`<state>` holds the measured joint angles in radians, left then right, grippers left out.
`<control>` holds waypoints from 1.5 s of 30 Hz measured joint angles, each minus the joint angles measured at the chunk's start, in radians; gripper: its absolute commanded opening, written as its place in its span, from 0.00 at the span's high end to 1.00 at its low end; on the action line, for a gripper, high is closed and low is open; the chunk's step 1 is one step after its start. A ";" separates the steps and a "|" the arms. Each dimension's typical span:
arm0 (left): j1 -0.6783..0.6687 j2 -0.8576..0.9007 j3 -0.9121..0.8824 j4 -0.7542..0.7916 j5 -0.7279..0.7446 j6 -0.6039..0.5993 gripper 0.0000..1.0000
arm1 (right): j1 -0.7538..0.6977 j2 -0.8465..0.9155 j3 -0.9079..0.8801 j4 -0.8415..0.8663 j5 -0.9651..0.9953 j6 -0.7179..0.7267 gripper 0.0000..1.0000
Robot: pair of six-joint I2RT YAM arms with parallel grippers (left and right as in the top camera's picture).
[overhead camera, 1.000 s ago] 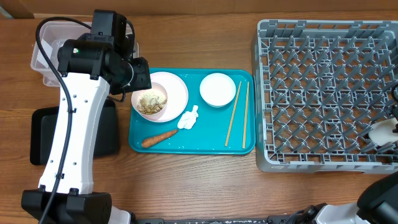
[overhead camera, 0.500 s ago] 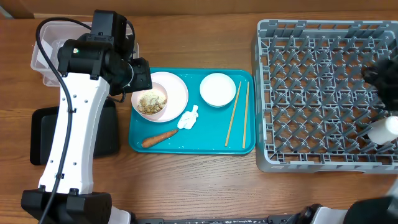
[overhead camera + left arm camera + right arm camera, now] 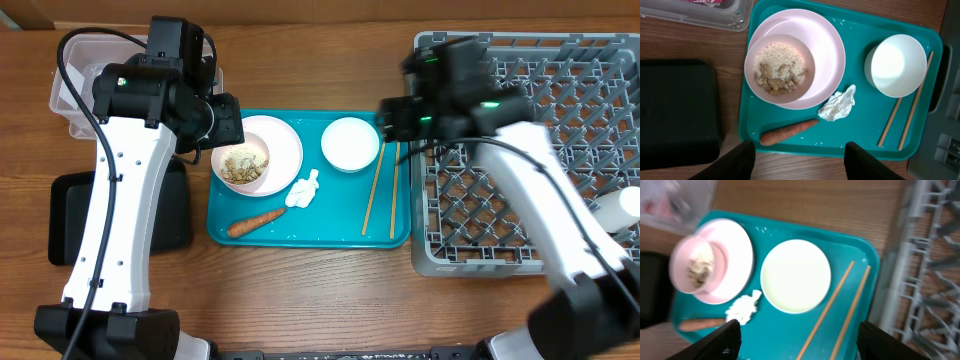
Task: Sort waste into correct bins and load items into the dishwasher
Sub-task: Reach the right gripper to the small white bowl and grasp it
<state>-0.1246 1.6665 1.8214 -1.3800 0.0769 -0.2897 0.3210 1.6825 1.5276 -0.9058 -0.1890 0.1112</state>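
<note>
The tub (image 3: 72, 95) and the black tray (image 3: 70, 215) sit on the far left of the surface. My left claw (image 3: 802, 161) hangs over the left half of the teal tray (image 3: 860, 130). It is open about half way and holds nothing. Under it are the small pink bowl (image 3: 807, 84) of scraps (image 3: 777, 70), the carrot (image 3: 789, 133) and the tissue (image 3: 838, 103). The pink bowl is nearest to this claw. The carrot's long side runs left to right, in line with my two fingers. So I think I must turn the claw to pinch across it.

Next come the white bowl (image 3: 796, 276) and the chopsticks (image 3: 830, 305). My right claw (image 3: 805, 340) is above them, wide open and empty. The sticks point from near me to far away, a bit tilted. My right arm is the nearer one for them. The rack (image 3: 530, 150) is just to their right.
</note>
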 measured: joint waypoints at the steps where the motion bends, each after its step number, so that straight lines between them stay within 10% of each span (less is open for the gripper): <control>1: 0.000 0.000 0.000 0.000 0.000 0.000 0.40 | 0.027 0.030 0.000 0.019 0.035 0.003 0.24; 11: 0.000 0.000 0.000 0.000 0.000 0.000 0.40 | 0.097 0.275 0.000 0.130 0.222 0.070 0.30; 26: 0.000 0.000 0.000 0.000 0.000 0.000 0.40 | 0.097 0.378 0.000 0.140 0.244 0.122 0.91; 45: 0.000 0.000 0.000 -0.002 0.000 0.000 0.40 | 0.095 0.348 0.063 0.003 0.257 0.143 0.96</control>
<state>-0.1246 1.6669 1.8214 -1.3823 0.0769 -0.2901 0.4160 2.0308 1.5909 -0.9028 0.0685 0.2546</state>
